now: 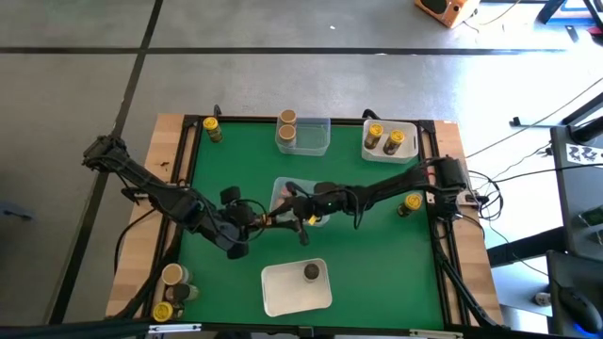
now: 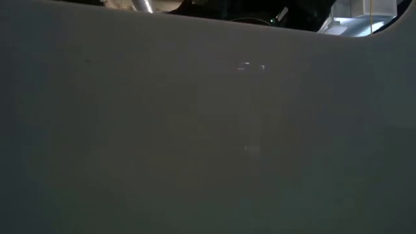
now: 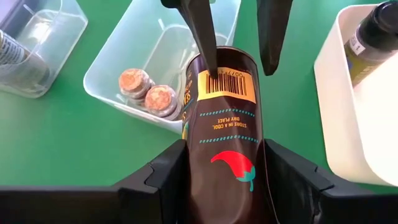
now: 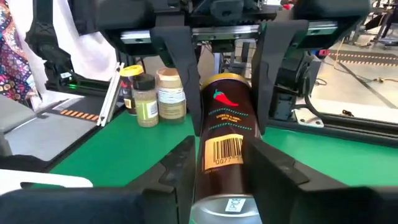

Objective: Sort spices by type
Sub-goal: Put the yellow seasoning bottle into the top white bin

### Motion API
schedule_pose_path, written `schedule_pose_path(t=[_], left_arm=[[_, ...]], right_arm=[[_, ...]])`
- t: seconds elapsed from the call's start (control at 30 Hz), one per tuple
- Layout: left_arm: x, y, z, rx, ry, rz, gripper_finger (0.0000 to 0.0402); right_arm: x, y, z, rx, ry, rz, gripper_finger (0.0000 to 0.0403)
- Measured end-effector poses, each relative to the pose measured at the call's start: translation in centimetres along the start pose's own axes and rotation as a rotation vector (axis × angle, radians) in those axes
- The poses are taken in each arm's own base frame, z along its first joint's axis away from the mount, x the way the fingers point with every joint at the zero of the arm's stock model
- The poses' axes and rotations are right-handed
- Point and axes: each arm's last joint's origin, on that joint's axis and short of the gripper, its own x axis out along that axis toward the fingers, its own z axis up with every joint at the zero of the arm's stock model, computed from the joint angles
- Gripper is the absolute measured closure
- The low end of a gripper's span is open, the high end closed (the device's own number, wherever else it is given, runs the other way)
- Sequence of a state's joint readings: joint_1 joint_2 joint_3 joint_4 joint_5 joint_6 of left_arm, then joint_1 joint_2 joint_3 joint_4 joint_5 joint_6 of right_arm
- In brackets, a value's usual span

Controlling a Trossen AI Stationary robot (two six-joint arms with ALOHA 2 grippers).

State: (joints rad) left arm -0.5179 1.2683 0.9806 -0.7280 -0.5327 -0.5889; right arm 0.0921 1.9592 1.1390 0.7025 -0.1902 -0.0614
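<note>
A dark brown spice jar [image 3: 227, 124] with a red chili on its label hangs above the green mat, over the middle clear tray [image 1: 279, 188]. My left gripper [image 3: 227, 171] is shut on its chili end and my right gripper [image 4: 227, 165] on its barcode end. In the high view the two grippers meet mid-table, left gripper [image 1: 256, 218] and right gripper [image 1: 300, 213]. Two brown-topped jars [image 3: 149, 93] stand in the tray below. My left gripper pinches the jar's chili end [image 3: 198, 180] between its two fingers, one on each side of the round wall. The fingers come from the table's left, slanting down, and lie along the jar. The jar is clear of the mat. My right gripper pinches the jar's barcode end [image 4: 208, 168] between its two fingers, one on each side of the wall. The fingers come about level from the table's right and lie along the jar. The silver end cap [image 4: 227, 205] faces this wrist.
A far clear tray [image 1: 316, 137] has two tan-topped jars [image 1: 286, 119]. The far-right white tray [image 1: 415, 151] holds two yellow-topped jars. A near white tray [image 1: 283, 292] holds a dark-topped jar [image 1: 311, 272]. Loose jars stand far left [image 1: 213, 129], right [image 1: 411, 202] and near left [image 1: 172, 275].
</note>
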Motion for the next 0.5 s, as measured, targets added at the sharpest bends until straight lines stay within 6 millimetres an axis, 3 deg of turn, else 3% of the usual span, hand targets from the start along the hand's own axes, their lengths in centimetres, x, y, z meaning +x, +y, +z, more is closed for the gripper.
schedule_pose_path(t=[0.37, 0.5], left_arm=[[0.01, 0.03, -0.06, -0.001, 0.002, 0.008, 0.0223], [-0.1, 0.48, -0.79, -0.033, 0.085, 0.033, 0.0223]], right_arm=[[0.22, -0.04, -0.56, -0.024, 0.014, -0.016, 0.027], [0.2, -0.16, -1.06, -0.022, 0.054, -0.034, 0.027]])
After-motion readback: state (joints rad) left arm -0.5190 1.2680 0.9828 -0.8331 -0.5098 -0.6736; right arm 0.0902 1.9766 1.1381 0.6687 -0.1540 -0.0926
